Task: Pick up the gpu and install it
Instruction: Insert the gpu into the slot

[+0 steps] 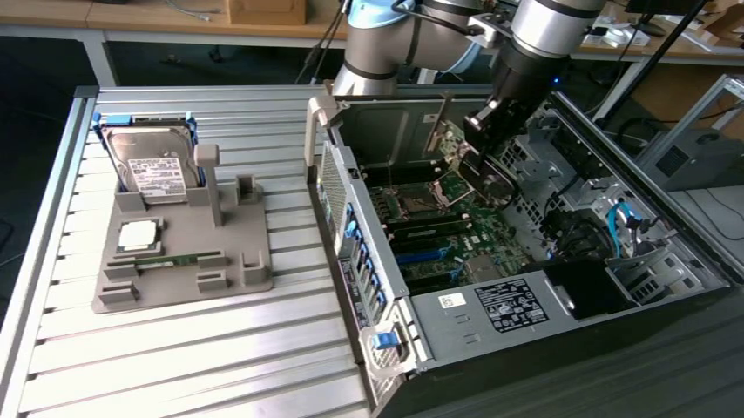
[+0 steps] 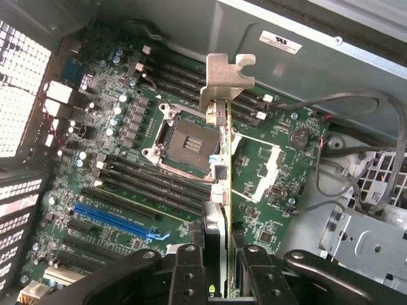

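Slatted metal table [image 1: 174, 348], wooden desks [image 1: 139, 13] behind, dark floor [image 1: 23, 131]

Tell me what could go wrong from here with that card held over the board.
1. The card is gripped at one end by the pincer; a slip might drop it on the open processor socket.
2. It hangs apart from the blue slot, so pressing down here could jam it against the board.

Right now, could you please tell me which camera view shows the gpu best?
The wrist view: the gpu runs edge-on from the tool gripping it out to its silver bracket, over the motherboard. In the exterior view it is a thin sliver beside the tool, inside the open case.
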Controlling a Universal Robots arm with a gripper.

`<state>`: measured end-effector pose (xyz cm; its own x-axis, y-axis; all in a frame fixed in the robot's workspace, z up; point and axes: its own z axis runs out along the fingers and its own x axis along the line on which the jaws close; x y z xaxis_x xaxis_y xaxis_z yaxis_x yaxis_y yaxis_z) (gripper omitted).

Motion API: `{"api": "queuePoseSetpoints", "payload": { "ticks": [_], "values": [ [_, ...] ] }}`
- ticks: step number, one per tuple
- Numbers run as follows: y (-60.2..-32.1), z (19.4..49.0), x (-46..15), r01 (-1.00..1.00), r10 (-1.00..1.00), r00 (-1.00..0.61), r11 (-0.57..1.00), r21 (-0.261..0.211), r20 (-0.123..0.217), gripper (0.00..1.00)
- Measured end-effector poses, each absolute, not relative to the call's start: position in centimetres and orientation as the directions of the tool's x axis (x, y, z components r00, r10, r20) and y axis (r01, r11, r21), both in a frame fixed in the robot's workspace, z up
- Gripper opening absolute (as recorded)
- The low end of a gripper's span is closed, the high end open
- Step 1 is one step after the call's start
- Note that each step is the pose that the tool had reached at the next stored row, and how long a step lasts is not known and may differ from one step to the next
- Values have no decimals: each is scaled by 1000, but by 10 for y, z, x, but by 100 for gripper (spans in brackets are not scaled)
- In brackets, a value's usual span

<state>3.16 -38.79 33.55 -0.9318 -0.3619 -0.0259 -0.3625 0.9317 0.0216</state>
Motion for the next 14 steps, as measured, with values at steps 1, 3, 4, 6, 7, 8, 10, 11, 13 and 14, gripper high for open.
{"api": "queuePoseSetpoints", "payload": {
  "ticks": [1, 3, 4, 6, 7, 8, 10, 11, 13, 14],
  "values": [
    [-388, 335, 32, -371, -371, -928, 928, 22, -26, 27],
    [-388, 335, 32, -380, -379, -925, 925, 22, -26, 27],
    [-388, 335, 32, -383, -383, -924, 923, 22, -26, 27],
    [-388, 335, 32, -392, -391, -920, 920, 22, -26, 27],
    [-388, 335, 32, -395, -395, -918, 918, 22, -26, 27],
    [-388, 335, 32, -399, -398, -917, 917, 22, -26, 27],
    [-388, 335, 32, -405, -405, -914, 914, 22, -26, 27],
    [-388, 335, 32, -411, -410, -912, 911, 22, -26, 27],
    [-388, 335, 32, -428, -427, -904, 904, 22, -26, 27],
    [-388, 335, 32, -435, -435, -900, 900, 22, -26, 27]
  ]
}}
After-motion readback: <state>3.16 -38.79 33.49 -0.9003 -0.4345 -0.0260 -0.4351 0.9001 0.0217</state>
